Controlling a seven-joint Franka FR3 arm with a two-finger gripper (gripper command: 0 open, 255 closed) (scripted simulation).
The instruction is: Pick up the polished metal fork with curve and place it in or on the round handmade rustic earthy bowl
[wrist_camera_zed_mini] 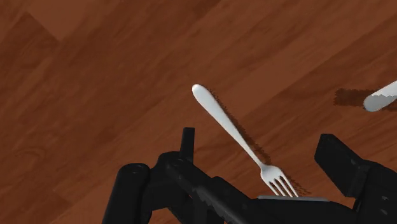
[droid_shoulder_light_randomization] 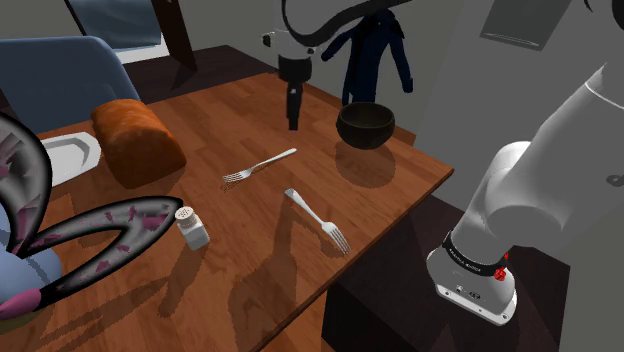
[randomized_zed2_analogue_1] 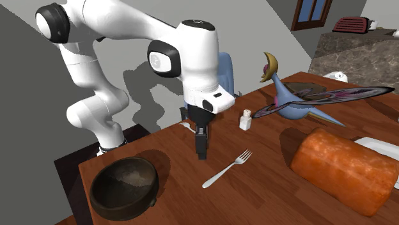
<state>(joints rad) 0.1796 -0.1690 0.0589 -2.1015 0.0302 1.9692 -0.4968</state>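
Two shiny metal forks lie on the wooden table (droid_shoulder_light_randomization: 400, 175). One fork (droid_shoulder_light_randomization: 258, 166) (randomized_zed2_analogue_1: 227, 168) (wrist_camera_zed_mini: 235, 133) lies nearer the bread, and my gripper (droid_shoulder_light_randomization: 294, 122) (randomized_zed2_analogue_1: 201, 153) (wrist_camera_zed_mini: 257, 139) hovers above the table close to its handle end. The fingers (wrist_camera_zed_mini: 187, 141) stand apart, open, with nothing between them. The second fork (droid_shoulder_light_randomization: 318, 220) (randomized_zed2_analogue_1: 187, 126) lies closer to the stand; part of it (wrist_camera_zed_mini: 380, 98) shows beside the gripper. The dark round bowl (droid_shoulder_light_randomization: 365, 124) (randomized_zed2_analogue_1: 125, 185) sits near the table's corner, a short way from the gripper.
A brown bread loaf (droid_shoulder_light_randomization: 138, 142) (randomized_zed2_analogue_1: 342, 169), a salt shaker (droid_shoulder_light_randomization: 192, 227) (randomized_zed2_analogue_1: 245, 119), a winged bird figure (droid_shoulder_light_randomization: 90, 235) (randomized_zed2_analogue_1: 307, 99) and a white dish (droid_shoulder_light_randomization: 70, 155) share the table. A blue chair (droid_shoulder_light_randomization: 60, 70) stands behind it.
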